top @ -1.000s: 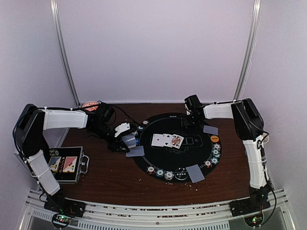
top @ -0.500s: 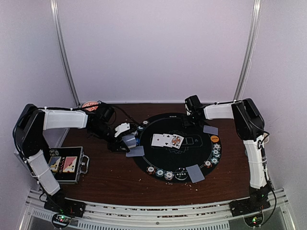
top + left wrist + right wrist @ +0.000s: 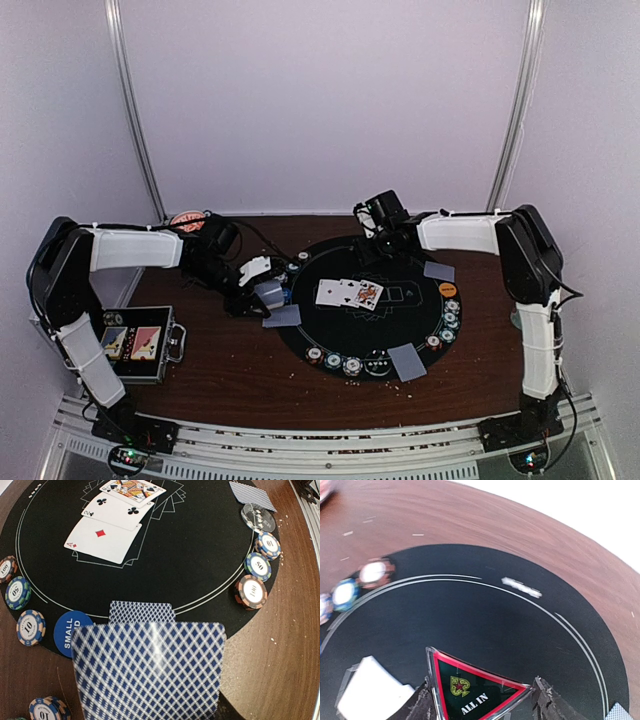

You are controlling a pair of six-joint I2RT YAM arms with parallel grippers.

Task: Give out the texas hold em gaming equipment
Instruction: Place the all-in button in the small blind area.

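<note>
The right claw (image 3: 482, 700) pinches the ALL IN triangle button (image 3: 470, 692) by its two sides, above the black mat (image 3: 485, 620). It looks hard, light and slippery. The left claw (image 3: 258, 287) grips bendy cards (image 3: 150, 675).

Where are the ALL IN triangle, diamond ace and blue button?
ALL IN triangle (image 3: 475, 692): right wrist view, black middle.
diamond ace (image 3: 107, 547): left wrist view, white face.
blue button (image 3: 67, 631): left wrist view, lettering.

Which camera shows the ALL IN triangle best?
Right wrist view: the ALL IN triangle sits large between the fingers of the right claw, words readable. The top view cannot make it out; the left wrist view misses it.
</note>
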